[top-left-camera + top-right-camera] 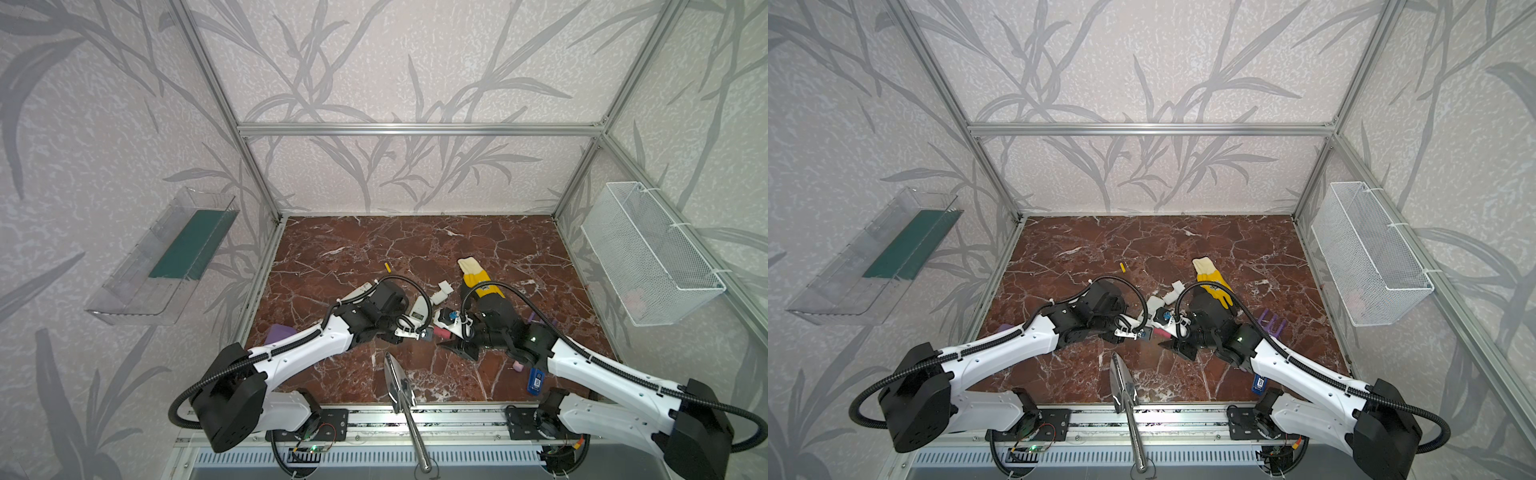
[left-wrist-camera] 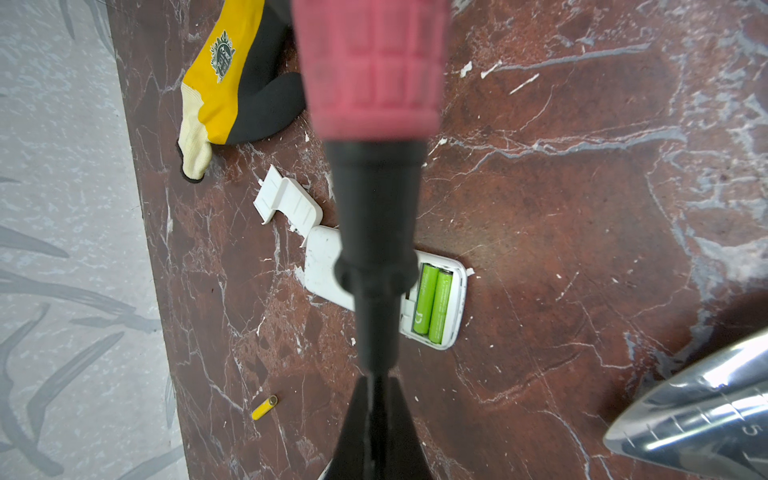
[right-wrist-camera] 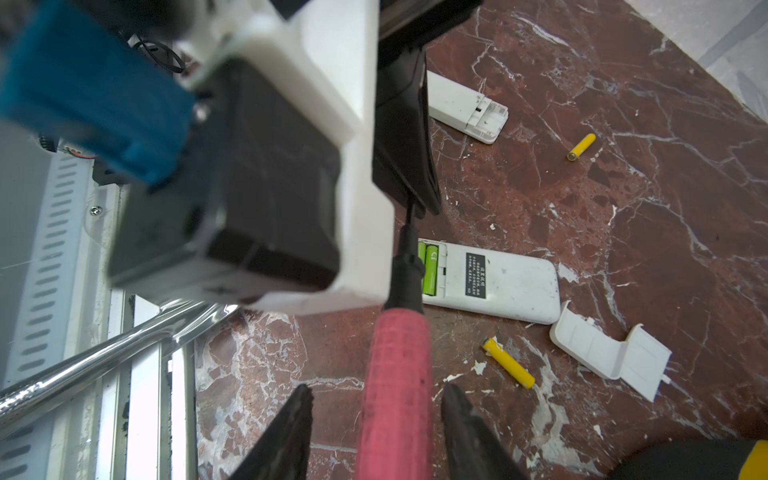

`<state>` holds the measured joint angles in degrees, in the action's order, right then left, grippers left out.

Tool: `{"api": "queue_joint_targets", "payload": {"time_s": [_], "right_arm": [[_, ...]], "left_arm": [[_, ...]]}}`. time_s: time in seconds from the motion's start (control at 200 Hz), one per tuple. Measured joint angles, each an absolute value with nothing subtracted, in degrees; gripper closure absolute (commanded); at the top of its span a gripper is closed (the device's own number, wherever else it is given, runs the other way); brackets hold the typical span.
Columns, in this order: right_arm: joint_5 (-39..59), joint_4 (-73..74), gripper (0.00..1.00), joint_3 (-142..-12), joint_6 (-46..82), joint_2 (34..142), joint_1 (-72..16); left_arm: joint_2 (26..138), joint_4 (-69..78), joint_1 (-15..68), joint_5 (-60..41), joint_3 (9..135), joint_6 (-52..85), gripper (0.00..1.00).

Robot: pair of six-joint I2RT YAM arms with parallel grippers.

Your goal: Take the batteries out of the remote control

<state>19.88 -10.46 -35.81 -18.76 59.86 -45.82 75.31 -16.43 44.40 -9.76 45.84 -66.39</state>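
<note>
The left hand (image 2: 375, 386) pinches the screwdriver (image 2: 374, 187) tight. The right hand (image 3: 378, 390) is spread loose around its pink handle (image 3: 395, 357). The green batteries (image 2: 432, 303) lie in the remote (image 2: 324, 262), nearest the left hand.

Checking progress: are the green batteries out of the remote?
No, both green batteries lie inside the open remote.
</note>
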Motion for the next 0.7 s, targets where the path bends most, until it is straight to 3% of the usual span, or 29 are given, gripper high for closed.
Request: {"api": "queue_joint_targets", "payload": {"time_s": [0.545,0.7], "right_arm": [[18.57,-9.28,0.68,-35.81,-20.1,59.92,-46.15],[18.5,-9.28,0.81,-35.81,-20.12,59.99,-46.19]], "left_arm": [[75.31,-18.22,44.34,-10.7,45.95,-65.84,1.0],[75.31,-18.41,44.21,-10.7,46.04,-65.45,1.0]]}}
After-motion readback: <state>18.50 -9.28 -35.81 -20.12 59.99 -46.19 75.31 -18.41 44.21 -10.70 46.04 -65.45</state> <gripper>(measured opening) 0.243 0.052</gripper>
